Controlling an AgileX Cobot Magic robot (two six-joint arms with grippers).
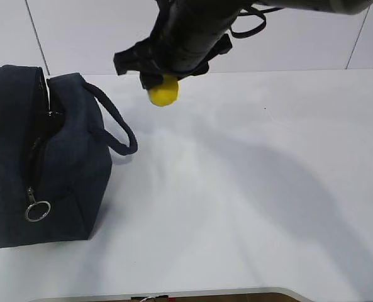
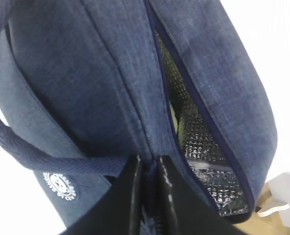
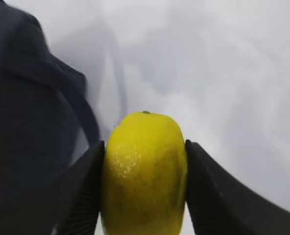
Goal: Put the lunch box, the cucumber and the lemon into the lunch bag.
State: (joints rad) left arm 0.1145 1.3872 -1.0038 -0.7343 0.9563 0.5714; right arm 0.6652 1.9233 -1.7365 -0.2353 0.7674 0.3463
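The dark navy lunch bag (image 1: 54,163) stands at the left of the table, its top zipper parted. My left gripper (image 2: 149,164) is shut on the fabric rim of the lunch bag (image 2: 100,83) beside the opening, where silver lining (image 2: 203,147) shows. Something pale green lies deep inside; I cannot tell what. The lunch box and the cucumber are otherwise hidden. My right gripper (image 1: 161,75) hangs in the air right of the bag, above the table. The right gripper (image 3: 145,166) is shut on the yellow lemon (image 3: 145,171), also seen as the lemon (image 1: 163,92).
One loop handle (image 1: 114,123) sticks out toward the lemon. The silver ring pull (image 1: 38,211) hangs on the bag's near end. The white table (image 1: 249,189) stretches right and forward to its front edge. A white wall stands behind.
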